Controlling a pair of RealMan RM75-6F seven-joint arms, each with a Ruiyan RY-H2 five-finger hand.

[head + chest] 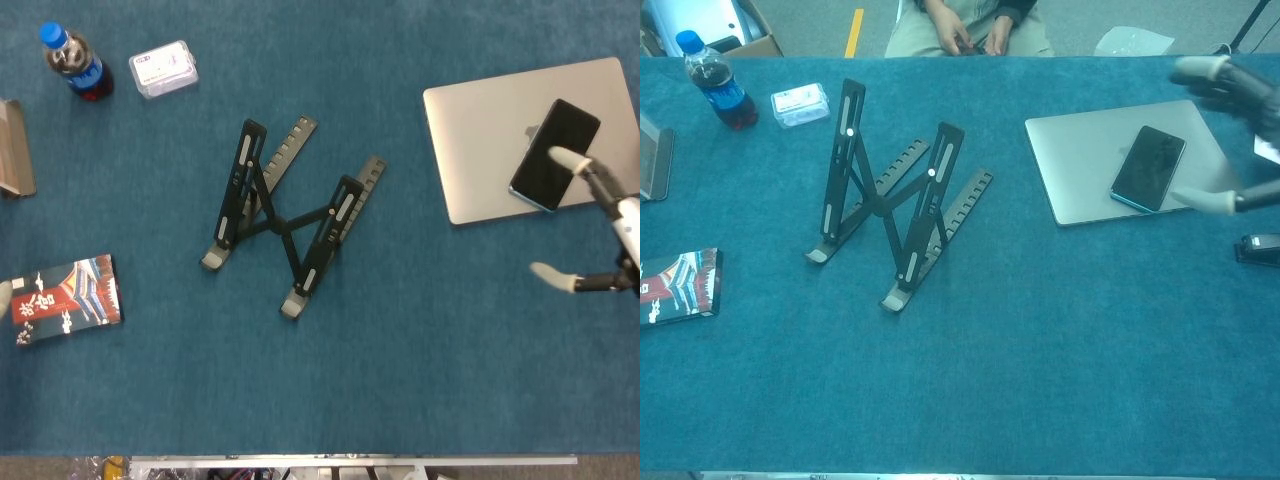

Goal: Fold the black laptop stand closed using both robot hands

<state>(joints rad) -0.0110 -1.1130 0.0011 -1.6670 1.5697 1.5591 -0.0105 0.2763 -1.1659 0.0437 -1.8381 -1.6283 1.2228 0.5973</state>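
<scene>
The black laptop stand stands unfolded at the table's middle, its two crossed legs raised over notched grey rails; the chest view shows the stand upright too. My right hand reaches in from the right edge, fingers spread wide and holding nothing, far to the right of the stand. In the chest view the right hand hovers blurred over the laptop's right side. Of my left hand, only a pale tip shows at the left edge.
A silver laptop with a black phone on it lies at the right. A cola bottle and a clear box stand at the back left, a booklet at the left. A person sits behind the table.
</scene>
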